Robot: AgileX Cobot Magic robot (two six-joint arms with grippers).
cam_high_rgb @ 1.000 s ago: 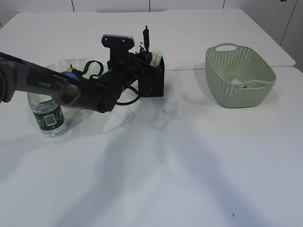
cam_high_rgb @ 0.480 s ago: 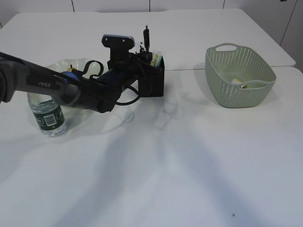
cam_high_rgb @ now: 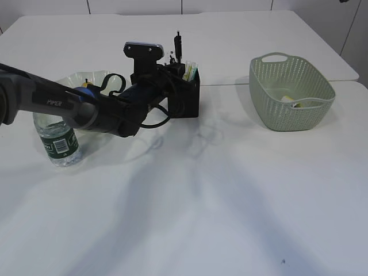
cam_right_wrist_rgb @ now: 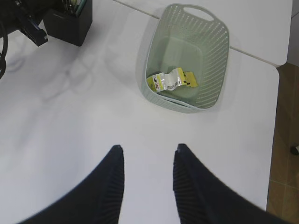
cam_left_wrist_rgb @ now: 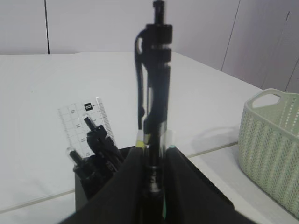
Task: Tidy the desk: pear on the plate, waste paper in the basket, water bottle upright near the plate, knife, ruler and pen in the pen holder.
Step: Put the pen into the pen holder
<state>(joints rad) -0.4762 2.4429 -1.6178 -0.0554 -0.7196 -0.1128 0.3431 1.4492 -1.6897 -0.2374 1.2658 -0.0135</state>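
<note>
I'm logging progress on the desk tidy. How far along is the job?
Mostly done: waste paper lies in the basket, the water bottle stands upright by the plate, and the ruler is in the pen holder. In hand: the left claw grips the pen over the holder. The pear is hidden.

Exterior view: pen holder (cam_high_rgb: 185, 98) sits mid-desk (cam_high_rgb: 230, 190), just before the seam. Plate (cam_high_rgb: 86, 79) lies to its left, with the water bottle (cam_high_rgb: 57, 138) upright before the plate, nearer the camera. Left arm (cam_high_rgb: 86, 109) reaches from the left edge across plate and bottle to the pen holder. Basket (cam_high_rgb: 290, 92) stands well to the right of the pen holder.

Left wrist view: pen (cam_left_wrist_rgb: 154, 112) upright between the left gripper (cam_left_wrist_rgb: 152, 186) fingers, directly over the pen holder; ruler (cam_left_wrist_rgb: 86, 123) stands in the holder, left of the pen.

Right wrist view: waste paper (cam_right_wrist_rgb: 170, 80) lies in the basket; right gripper (cam_right_wrist_rgb: 147, 186) hangs over bare desk, before the basket.
</note>
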